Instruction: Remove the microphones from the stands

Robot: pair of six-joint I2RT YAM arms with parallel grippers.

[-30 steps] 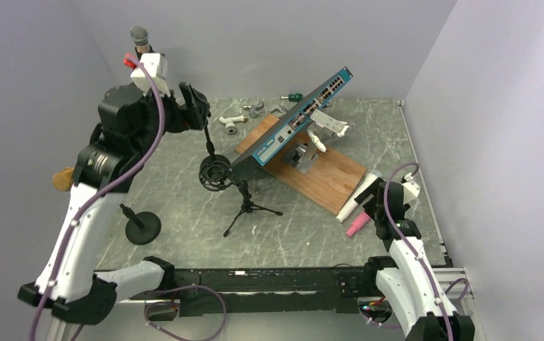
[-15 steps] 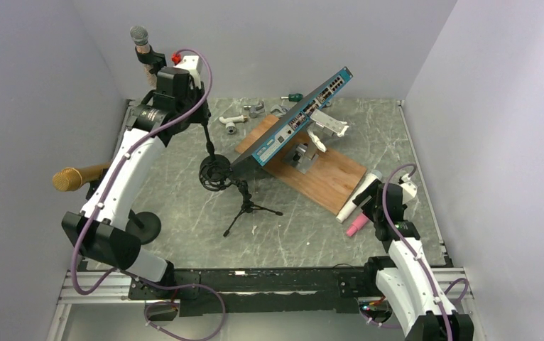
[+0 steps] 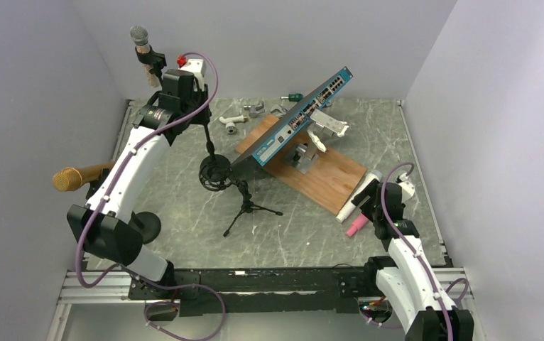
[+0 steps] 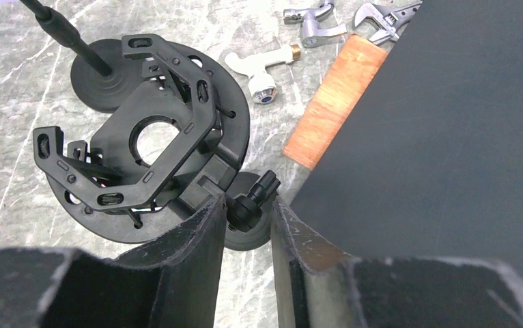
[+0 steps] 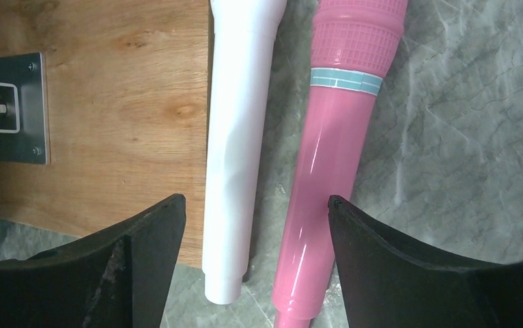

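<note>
A silver-headed microphone (image 3: 139,35) stands clipped in a tall stand (image 3: 153,62) at the back left. My left gripper (image 3: 194,99) hangs just right of it, high above the table. In the left wrist view the left gripper (image 4: 248,199) has its jaws a narrow slit apart, with a small black knob (image 4: 250,203) at the fingertips; whether they touch it I cannot tell. A black shock mount (image 4: 136,137) lies beyond. The silver microphone is out of that view. My right gripper (image 5: 255,201) is open above a white microphone (image 5: 235,137) and a pink microphone (image 5: 330,150) lying on the table.
A gold microphone (image 3: 70,177) sits on a round-based stand (image 3: 142,227) at the left. The shock mount (image 3: 216,172) is on a tripod (image 3: 249,207) mid-table. A tilted blue network switch (image 3: 301,117) leans over a wooden board (image 3: 326,177). Faucet parts (image 3: 232,122) and a wrench lie behind.
The left arm has come down at the back left beside the silver microphone, and its jaws have narrowed. The right arm has barely moved.
</note>
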